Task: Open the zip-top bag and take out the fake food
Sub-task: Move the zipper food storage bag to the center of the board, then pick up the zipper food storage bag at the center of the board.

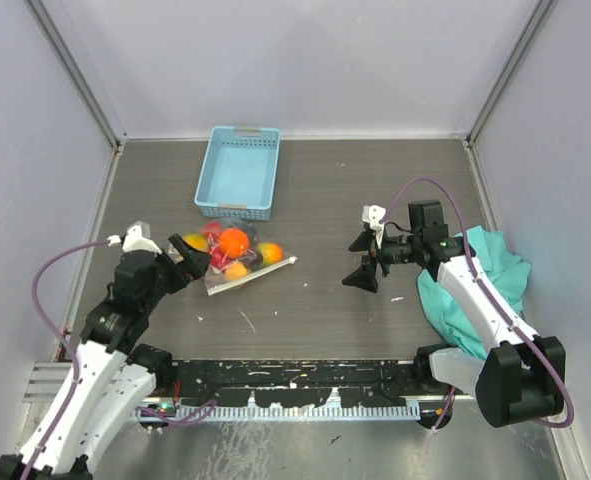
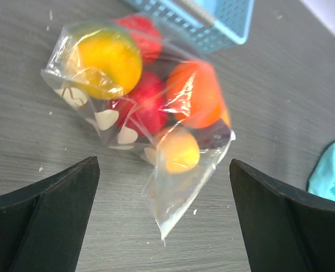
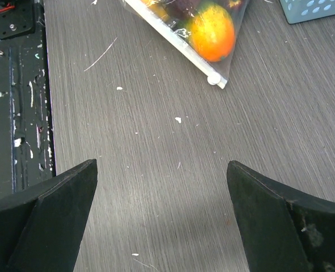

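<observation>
The zip-top bag point(image 1: 243, 258) lies on the dark table just in front of the blue basket, with the fake food point(image 1: 235, 240) inside it. Through the plastic, the left wrist view shows a yellow piece point(image 2: 105, 62), a red one point(image 2: 141, 107) and an orange one point(image 2: 195, 93). My left gripper point(image 1: 195, 256) is open. A clear corner of the zip-top bag point(image 2: 170, 209) points between its fingers without touching them. My right gripper point(image 1: 360, 261) stands open over bare table, to the right of the bag. Its view shows the zip edge with a white slider point(image 3: 214, 79).
A light blue basket point(image 1: 240, 170) stands behind the bag, close against it. A teal cloth point(image 1: 485, 280) is bunched at the right side under the right arm. A black strip point(image 1: 305, 385) with white flecks runs along the near edge between the arm bases.
</observation>
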